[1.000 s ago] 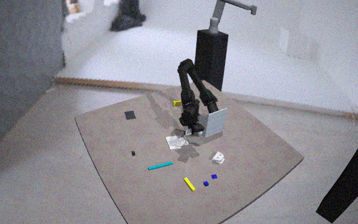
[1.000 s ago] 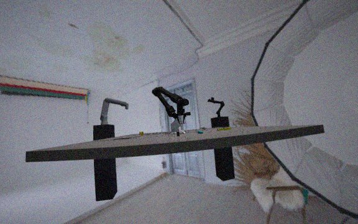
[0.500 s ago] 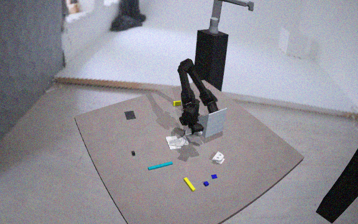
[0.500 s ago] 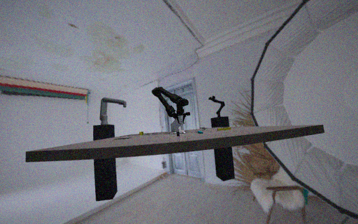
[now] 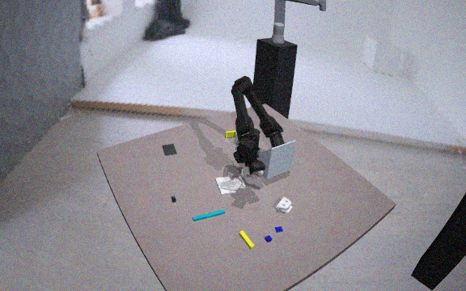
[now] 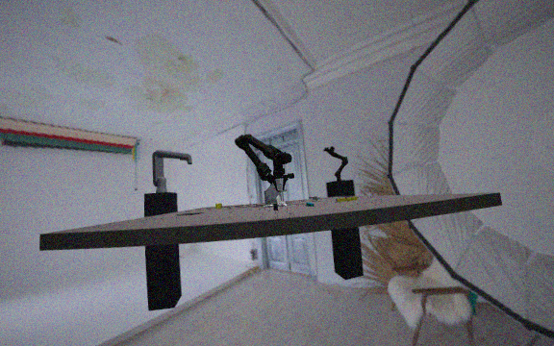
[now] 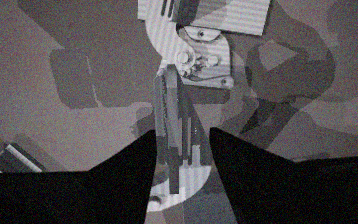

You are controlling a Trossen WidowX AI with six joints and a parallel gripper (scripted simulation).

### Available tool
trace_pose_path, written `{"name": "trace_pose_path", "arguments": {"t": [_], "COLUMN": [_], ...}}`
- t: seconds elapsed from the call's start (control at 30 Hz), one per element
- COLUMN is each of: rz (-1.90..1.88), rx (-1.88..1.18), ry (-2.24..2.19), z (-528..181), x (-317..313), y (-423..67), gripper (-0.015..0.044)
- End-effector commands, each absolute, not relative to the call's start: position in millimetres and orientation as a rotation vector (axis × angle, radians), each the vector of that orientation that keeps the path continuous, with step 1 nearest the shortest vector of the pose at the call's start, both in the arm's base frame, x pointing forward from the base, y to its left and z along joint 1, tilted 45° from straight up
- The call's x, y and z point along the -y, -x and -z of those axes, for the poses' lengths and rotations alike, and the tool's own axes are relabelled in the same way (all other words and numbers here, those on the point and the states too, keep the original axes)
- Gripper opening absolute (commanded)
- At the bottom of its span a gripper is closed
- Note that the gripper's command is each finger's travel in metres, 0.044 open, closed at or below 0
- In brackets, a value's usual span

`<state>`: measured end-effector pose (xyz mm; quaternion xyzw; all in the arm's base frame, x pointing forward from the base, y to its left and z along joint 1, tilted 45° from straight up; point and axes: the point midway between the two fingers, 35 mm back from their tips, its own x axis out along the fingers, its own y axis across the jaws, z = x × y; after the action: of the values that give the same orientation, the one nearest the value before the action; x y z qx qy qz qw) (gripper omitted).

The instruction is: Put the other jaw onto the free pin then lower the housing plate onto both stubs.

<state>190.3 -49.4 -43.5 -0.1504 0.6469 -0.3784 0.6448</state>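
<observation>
My gripper (image 5: 253, 171) (image 6: 280, 186) (image 7: 183, 135) is shut on a pale grey jaw (image 7: 172, 120), whose far end points toward the pins in the wrist view. The white base plate (image 5: 222, 189) (image 7: 250, 22) lies on the table under and beside the gripper. The other jaw (image 7: 156, 32) lies over the base, at its pin. A round stub (image 7: 212, 61) beside it looks like the free pin. The held jaw's end appears left of both pins; its height above the base cannot be told. The small white housing plate (image 5: 284, 203) seems to lie apart, right of the base.
A light grey upright panel (image 5: 280, 160) stands close beside the gripper. A teal bar (image 5: 209, 215), a yellow bar (image 5: 246, 239), two blue pieces, a small black block (image 5: 173, 199), a dark square (image 5: 169, 149) and a yellow block (image 5: 230, 134) lie around the table.
</observation>
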Motion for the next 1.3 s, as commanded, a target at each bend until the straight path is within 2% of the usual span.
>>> {"name": "trace_pose_path", "arguments": {"t": [0.0,1.27], "rz": [0.860,0.863], "rx": [-1.472,-1.467], "ry": [0.352,0.353], "z": [43.1,-5.9], "x": [50.2,112.3], "y": [-189.9,-257.3], "gripper": [0.0134,0.0134]}}
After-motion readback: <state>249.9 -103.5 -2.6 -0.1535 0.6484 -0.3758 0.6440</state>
